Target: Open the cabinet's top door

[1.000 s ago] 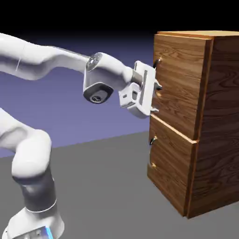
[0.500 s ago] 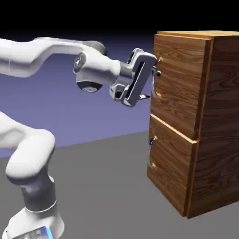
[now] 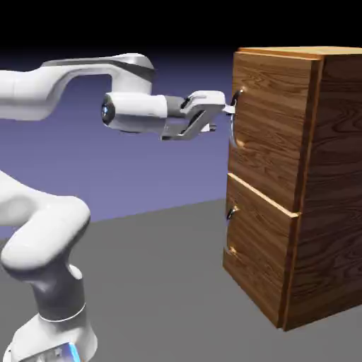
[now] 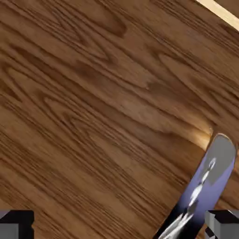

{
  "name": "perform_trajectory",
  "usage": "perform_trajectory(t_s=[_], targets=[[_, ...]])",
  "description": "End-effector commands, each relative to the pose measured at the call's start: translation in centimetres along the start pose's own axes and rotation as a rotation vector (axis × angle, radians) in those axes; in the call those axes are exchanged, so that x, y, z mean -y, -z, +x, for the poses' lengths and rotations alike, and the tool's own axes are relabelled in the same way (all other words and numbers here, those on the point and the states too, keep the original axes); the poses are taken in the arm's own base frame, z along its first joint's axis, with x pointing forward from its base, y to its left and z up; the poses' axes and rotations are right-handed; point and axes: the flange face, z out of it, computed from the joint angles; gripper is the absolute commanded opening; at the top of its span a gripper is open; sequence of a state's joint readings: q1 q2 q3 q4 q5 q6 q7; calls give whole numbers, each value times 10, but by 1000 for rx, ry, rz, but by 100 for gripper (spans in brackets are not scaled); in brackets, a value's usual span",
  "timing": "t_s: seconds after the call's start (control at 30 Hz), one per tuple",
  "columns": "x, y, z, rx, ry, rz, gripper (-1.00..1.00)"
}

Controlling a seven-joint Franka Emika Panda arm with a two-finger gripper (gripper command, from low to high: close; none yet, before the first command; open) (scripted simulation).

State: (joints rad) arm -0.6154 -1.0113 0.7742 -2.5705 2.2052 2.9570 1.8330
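Note:
The tall brown wood cabinet [image 3: 332, 177] stands at the exterior view's right. Its top door [image 3: 272, 120] is flush with the cabinet front, and a curved silver handle [image 3: 233, 119] runs down its left edge. My gripper [image 3: 228, 110] reaches level from the left and sits right at the handle's upper part. In the hand view the door's wood [image 4: 93, 107] fills the picture. There the handle [image 4: 205, 186] runs slantwise at the lower right, just inside the right fingertip [image 4: 224, 223]. The left fingertip [image 4: 16, 224] is far off at the other corner, so the gripper [image 4: 119, 228] is open.
Below the top door is the lower wood panel [image 3: 258, 254] with its small handle [image 3: 230, 212]. The cabinet stands on the grey floor [image 3: 162, 283]. My arm's base and elbow [image 3: 42, 269] fill the exterior view's lower left.
The hand has rolled from upright to lying flat, risen, and moved right up to the upper part of the top door's handle. The door has not moved.

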Motion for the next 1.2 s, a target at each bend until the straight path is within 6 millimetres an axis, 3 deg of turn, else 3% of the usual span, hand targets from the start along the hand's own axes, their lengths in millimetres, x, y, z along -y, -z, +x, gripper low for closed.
perform_trajectory(t_s=[0.0, 0.3, 0.37, 0.53, 0.57, 0.6, 0.9, 1.17], targets=[[-3, -1, 3, 12, -49, -2, 0], [-30, -12, 35, 111, -481, -35, 0], [-32, -13, 37, 116, -507, -38, 0], [-32, -63, 31, 116, -507, -38, 0], [-32, -63, 31, 116, -507, -38, -100], [-32, -63, 31, 116, -507, -38, -100], [10, -7, 26, -13, -490, -255, -100], [54, 30, 18, -120, -472, -435, -100]])
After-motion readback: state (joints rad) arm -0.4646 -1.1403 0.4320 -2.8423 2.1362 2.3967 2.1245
